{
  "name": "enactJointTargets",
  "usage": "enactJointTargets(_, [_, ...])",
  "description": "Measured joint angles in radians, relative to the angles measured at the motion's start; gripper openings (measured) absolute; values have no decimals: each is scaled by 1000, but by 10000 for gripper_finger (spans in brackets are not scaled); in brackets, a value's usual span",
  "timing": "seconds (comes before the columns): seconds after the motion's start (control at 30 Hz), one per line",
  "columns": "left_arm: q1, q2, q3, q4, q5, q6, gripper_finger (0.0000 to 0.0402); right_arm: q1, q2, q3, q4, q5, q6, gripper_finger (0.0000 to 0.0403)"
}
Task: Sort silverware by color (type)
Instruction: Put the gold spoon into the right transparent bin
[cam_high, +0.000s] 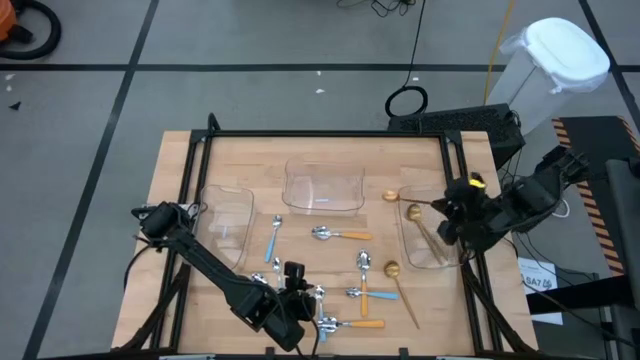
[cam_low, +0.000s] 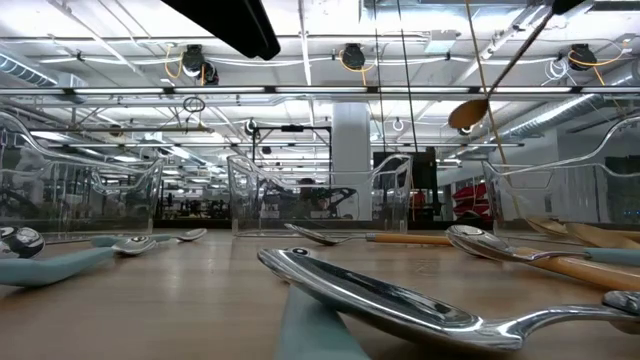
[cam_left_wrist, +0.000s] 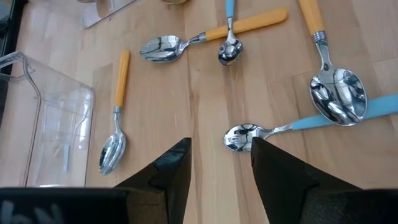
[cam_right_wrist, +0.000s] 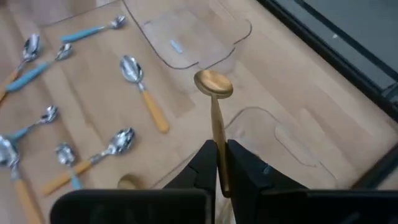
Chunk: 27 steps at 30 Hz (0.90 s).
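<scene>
Gold spoon (cam_right_wrist: 214, 106) is pinched by its handle in the right gripper (cam_right_wrist: 217, 163), hanging partly over the right-hand clear tray (cam_high: 428, 262) — lower it well inside the walls before letting go. Left gripper (cam_left_wrist: 221, 163) hovers with jaws apart over a blue-handled spoon (cam_left_wrist: 298, 124) — empty.

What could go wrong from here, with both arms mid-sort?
1. The right claw pinches the all-gold round-bowled spoon by its thin handle only, bowl cantilevered past the left edge of the clear plastic tray on the right; it might twist or slip before release.
2. The left claw hovers open by the blue-handled silver spoon, whose handle runs under an orange-handled silver spoon; lifting could drag that one along.
</scene>
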Motion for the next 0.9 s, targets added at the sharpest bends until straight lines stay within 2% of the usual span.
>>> enactJointTargets(0.13, [0, 0, 0, 0, 0, -1, 165, 1, 8, 37, 2, -116, -20, 13])
enactJointTargets(0.3, [0, 0, 0, 1, 0, 0, 165, 1, 12, 24, 0, -192, -65, 13])
enactJointTargets(0.9, [0, 0, 0, 8, 0, -5, 165, -21, -96, 21, 0, -182, -350, 13])
